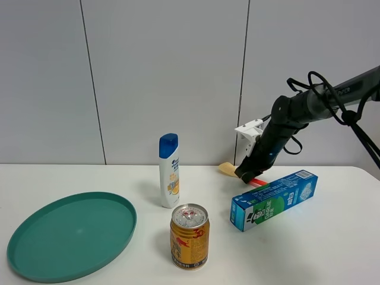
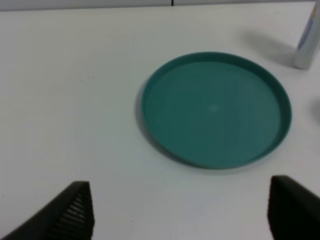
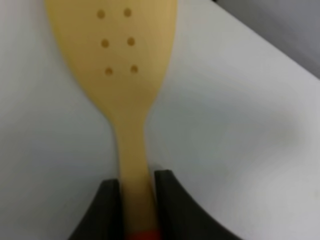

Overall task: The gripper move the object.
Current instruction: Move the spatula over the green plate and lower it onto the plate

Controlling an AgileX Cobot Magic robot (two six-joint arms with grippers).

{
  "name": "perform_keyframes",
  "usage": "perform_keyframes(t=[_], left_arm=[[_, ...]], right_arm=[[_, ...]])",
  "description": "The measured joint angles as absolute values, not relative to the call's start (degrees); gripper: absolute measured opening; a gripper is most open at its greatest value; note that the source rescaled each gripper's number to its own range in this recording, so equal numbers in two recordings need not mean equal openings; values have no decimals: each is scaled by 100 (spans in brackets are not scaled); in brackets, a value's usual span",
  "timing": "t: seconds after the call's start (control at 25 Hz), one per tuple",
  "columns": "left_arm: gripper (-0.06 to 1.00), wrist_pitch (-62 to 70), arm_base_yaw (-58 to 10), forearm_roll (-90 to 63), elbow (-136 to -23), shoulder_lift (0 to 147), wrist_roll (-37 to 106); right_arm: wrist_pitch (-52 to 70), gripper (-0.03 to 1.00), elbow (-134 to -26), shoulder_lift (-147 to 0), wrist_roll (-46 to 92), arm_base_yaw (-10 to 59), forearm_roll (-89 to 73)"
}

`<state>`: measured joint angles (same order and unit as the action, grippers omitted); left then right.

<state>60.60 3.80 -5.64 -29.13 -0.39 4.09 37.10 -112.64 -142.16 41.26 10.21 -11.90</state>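
Observation:
The tan spatula [image 1: 228, 169] lies on the white table behind the toothpaste box, its orange-red handle [image 1: 257, 181] showing past the claw. My right gripper [image 1: 246, 174] is down at the table, shut on the spatula's neck. In the right wrist view the two black fingers [image 3: 172, 205] clamp the tan neck [image 3: 134, 165], with the perforated blade [image 3: 117, 45] ahead and a bit of red handle at the frame edge. My left gripper [image 2: 180, 212] is open and empty over the table beside the green plate [image 2: 215, 110]; it is out of the exterior view.
A blue-green toothpaste box [image 1: 274, 199] lies just in front of the right gripper. A gold drink can [image 1: 189, 236] stands at the front middle, a white shampoo bottle [image 1: 169, 171] behind it. The green plate [image 1: 71, 233] lies at the front left.

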Motion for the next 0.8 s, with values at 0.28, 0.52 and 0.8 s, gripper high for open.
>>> perform_keyframes(t=[0.28,0.52,0.8], left_arm=[[100,6060,380,-564,-2913,-39,409],[100,6060,380,-564,-2913,-39,409],[100,6060,380,-564,-2913,-39,409]], right_arm=[[3688,0,-11253,-13934,4484,1039,-1457],[3681,0,-11253,-13713,4614,1077,-1940],[3720,0,-11253,-13115,5232,1134,-3017]])
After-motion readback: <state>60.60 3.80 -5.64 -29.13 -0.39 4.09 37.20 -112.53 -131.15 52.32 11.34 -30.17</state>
